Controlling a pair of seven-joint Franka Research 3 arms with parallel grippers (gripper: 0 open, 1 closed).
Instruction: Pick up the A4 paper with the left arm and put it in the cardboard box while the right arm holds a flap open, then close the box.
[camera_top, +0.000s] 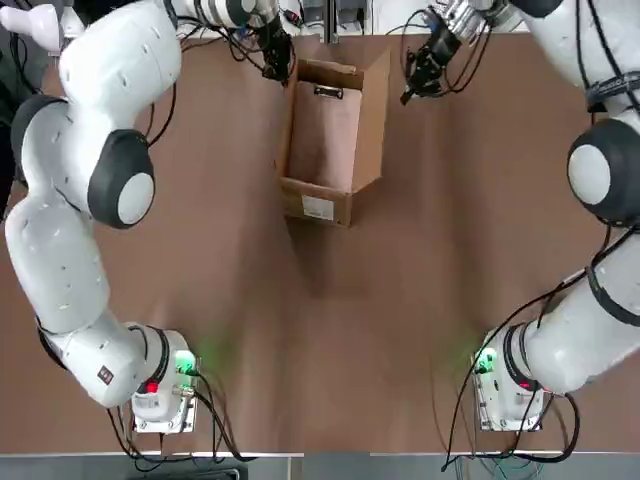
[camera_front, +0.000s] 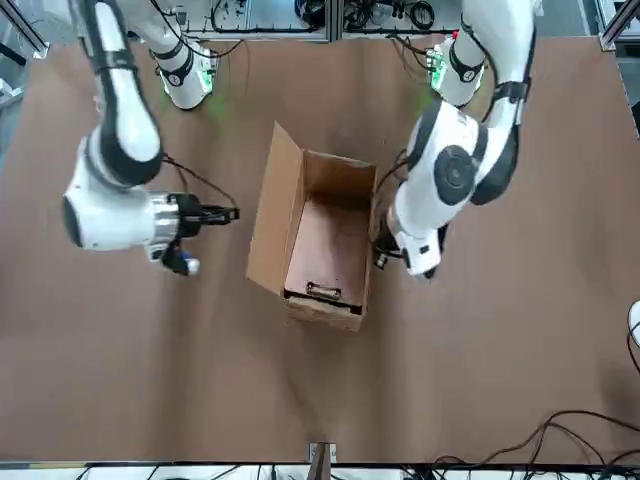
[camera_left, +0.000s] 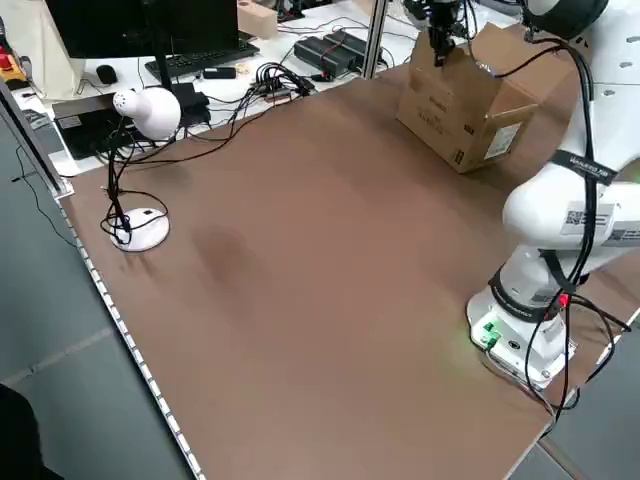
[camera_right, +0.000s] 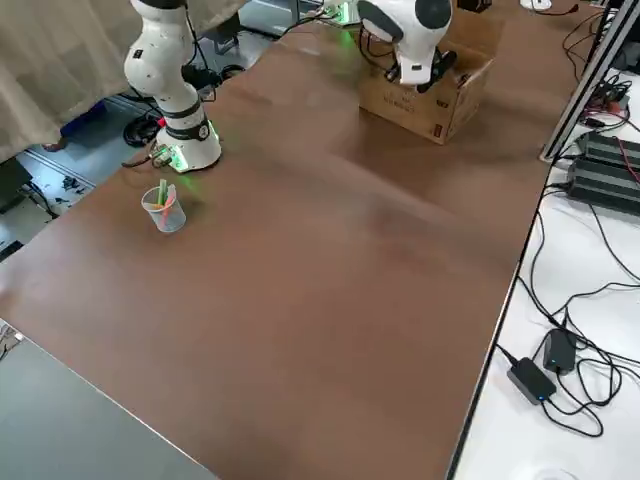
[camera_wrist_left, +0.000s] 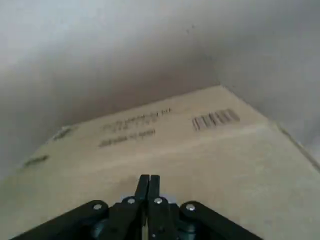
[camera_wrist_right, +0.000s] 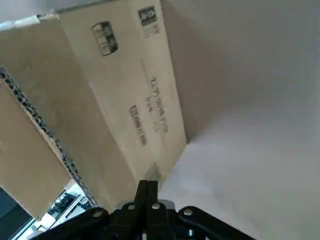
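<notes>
On the left of the table, seen from overhead, the left arm (camera_top: 90, 190) reaches far across so that its gripper (camera_top: 275, 62) sits just beside the left wall of the cardboard box (camera_top: 335, 205), near its far corner; in its wrist view the fingers (camera_wrist_left: 148, 187) are pressed together with nothing between them, pointing at the printed outside of the box. In the middle, the box stands open at the far end of the table, and the paper (camera_top: 328, 135) already lies flat inside it, its dark clip (camera_top: 328, 92) toward the far end. The long flap (camera_top: 373, 120) on the box's right side stands up, tilted slightly outward. Further right, the right gripper (camera_top: 420, 75) hangs near that flap but apart from it, its fingers (camera_wrist_right: 146, 192) also pressed together and empty. So the putting-in looks done and the closing is the step in hand. To do it well, I judge each closed gripper should work as a blunt pusher: the right one meets the outside of the raised flap high up, near its free edge, and sweeps it inward and down. The left gripper can steady the opposite wall so the light box does not slide or tip. One flap should fold fully before the next, and no gripper should press down hard onto the sheet inside.
</notes>
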